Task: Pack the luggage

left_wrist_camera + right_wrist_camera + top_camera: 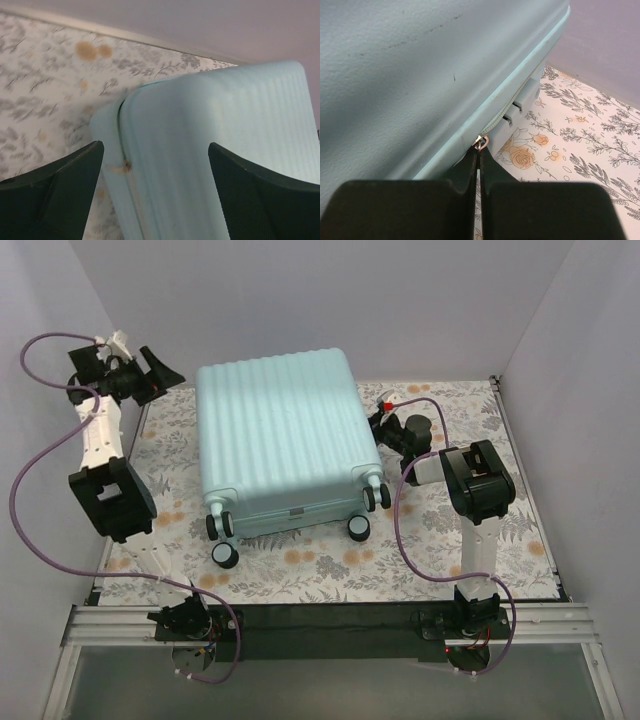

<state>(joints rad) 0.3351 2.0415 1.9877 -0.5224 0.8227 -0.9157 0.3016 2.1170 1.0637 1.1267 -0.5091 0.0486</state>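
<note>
The luggage (280, 440), a large pale mint ribbed hard-shell suitcase, lies flat and closed on the floral table cover, black wheels toward the near edge. My right gripper (479, 150) is at its right side, shut on the metal zipper pull (481, 142) of the side zip (506, 111); it also shows in the top view (383, 425). My left gripper (160, 375) is open and empty, raised at the far left, off the suitcase's far left corner (120, 107). Its two fingers (55, 190) frame that corner without touching. The lining is hidden.
The floral cover (450, 540) spreads around the suitcase. Grey walls close the back and both sides. A metal rail (330, 625) runs along the near edge with both arm bases. Purple cables (30, 480) loop beside each arm.
</note>
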